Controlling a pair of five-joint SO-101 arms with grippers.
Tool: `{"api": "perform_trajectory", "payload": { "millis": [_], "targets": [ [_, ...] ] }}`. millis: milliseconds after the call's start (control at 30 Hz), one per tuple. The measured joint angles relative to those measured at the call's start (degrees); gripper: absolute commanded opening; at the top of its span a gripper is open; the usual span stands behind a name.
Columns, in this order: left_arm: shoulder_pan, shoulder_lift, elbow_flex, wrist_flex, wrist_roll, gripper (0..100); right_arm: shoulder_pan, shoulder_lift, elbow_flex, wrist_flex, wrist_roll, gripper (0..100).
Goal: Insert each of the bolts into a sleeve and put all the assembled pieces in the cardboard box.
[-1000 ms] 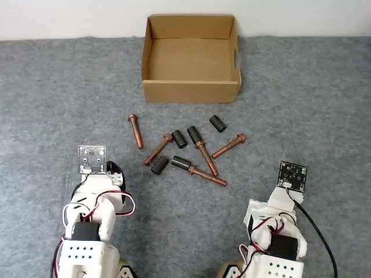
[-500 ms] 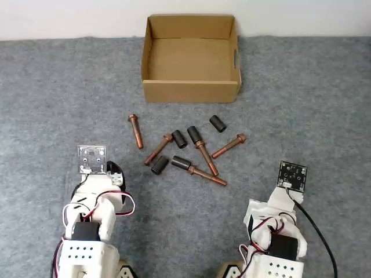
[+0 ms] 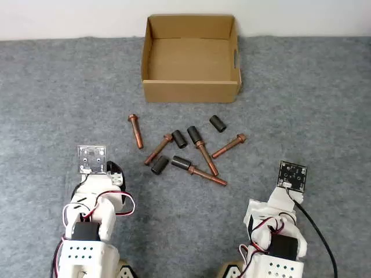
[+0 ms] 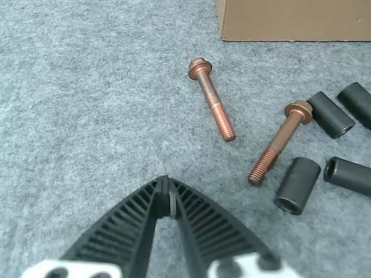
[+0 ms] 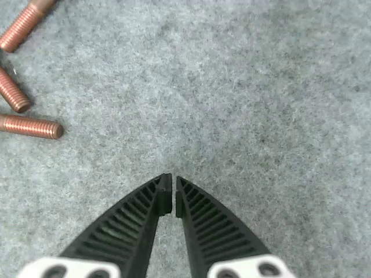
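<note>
L pincer (image 4: 168, 189) closed tight, tips meeting, holding nothing, over grey worktop (image 4: 87, 116). Ahead lie two bolts (image 4: 211, 98) flat, dark sleeves (image 4: 298, 185) just beside them, and a corner of the cardboard box (image 4: 290, 20) beyond.

R pincer (image 5: 170, 188) also closed, hairline gap at tips, holding nothing. Three threaded bolt ends lie near it.

High view: both arms at near edge, box mid far edge, open side up. Bolts + sleeves are scattered betw. box & arms, all outside box. Two bolts each lie in line w/ a sleeve at the head end.
</note>
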Motion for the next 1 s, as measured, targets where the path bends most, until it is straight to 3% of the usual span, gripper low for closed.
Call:
{"api": "perform_trajectory", "payload": {
  "millis": [567, 733, 1000],
  "targets": [
    [0.0, 0.0, 0.0, 0.0, 0.0, 1, 0.0, 0.0, -0.8, -0.9, 0.8, 0.8],
    [0.0, 0.0, 0.0, 0.0, 0.0, 1, -1.6, 0.3, -11.0, -1.2, 9.5, 0.8],
    [0.0, 0.0, 0.0, 0.0, 0.0, 1, -8.1, 13.5, -28.8, -1.5, 10.9, 0.8]
  ]
}}
